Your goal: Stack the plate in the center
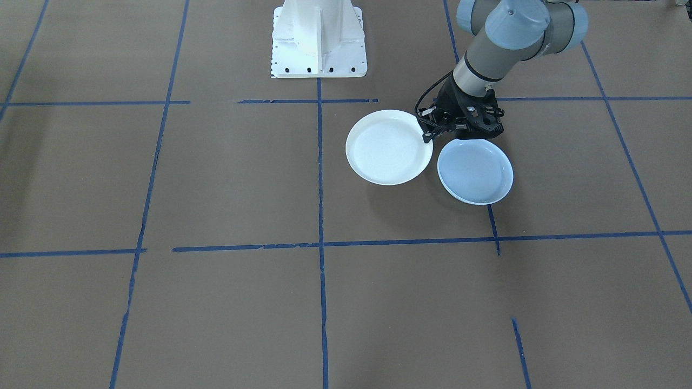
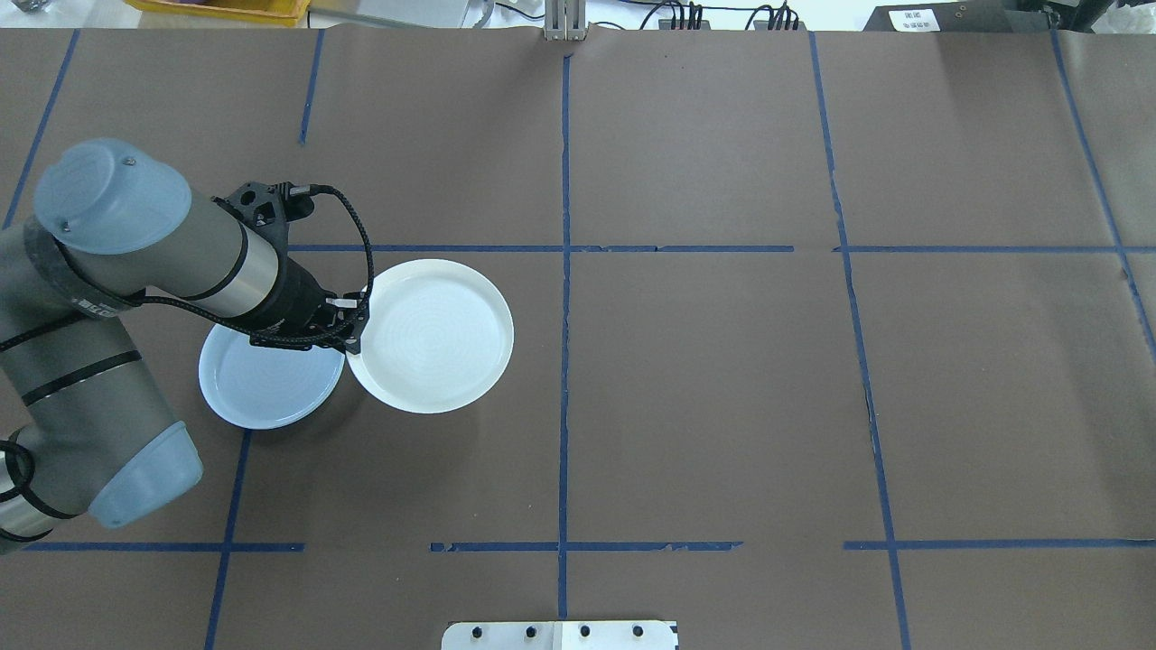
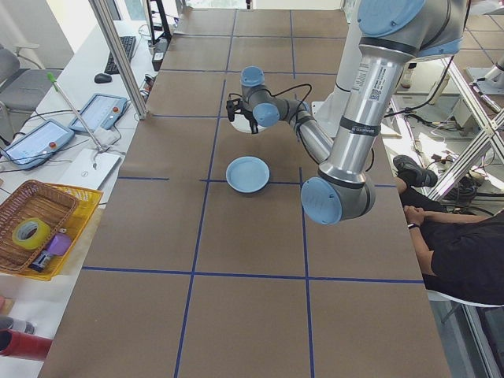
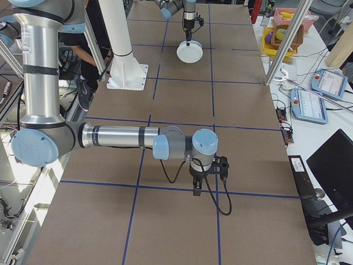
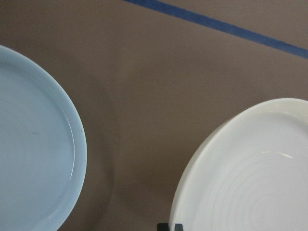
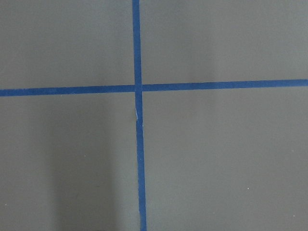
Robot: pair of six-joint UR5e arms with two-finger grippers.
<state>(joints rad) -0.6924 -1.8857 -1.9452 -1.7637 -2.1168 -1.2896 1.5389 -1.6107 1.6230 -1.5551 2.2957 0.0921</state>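
Jaws of the left gripper [image 2: 354,332] pinch the rim of the white plate [image 2: 433,336], lifted and tilted just beside the pale blue plate [image 2: 266,384], which lies flat on the tabletop [image 2: 722,388] toward its left end. Open brown paper crossed by blue tape lines [image 2: 564,406] stretches away on the right. Whether the right gripper [image 4: 196,186] is open I cannot tell; it hangs near the right end.
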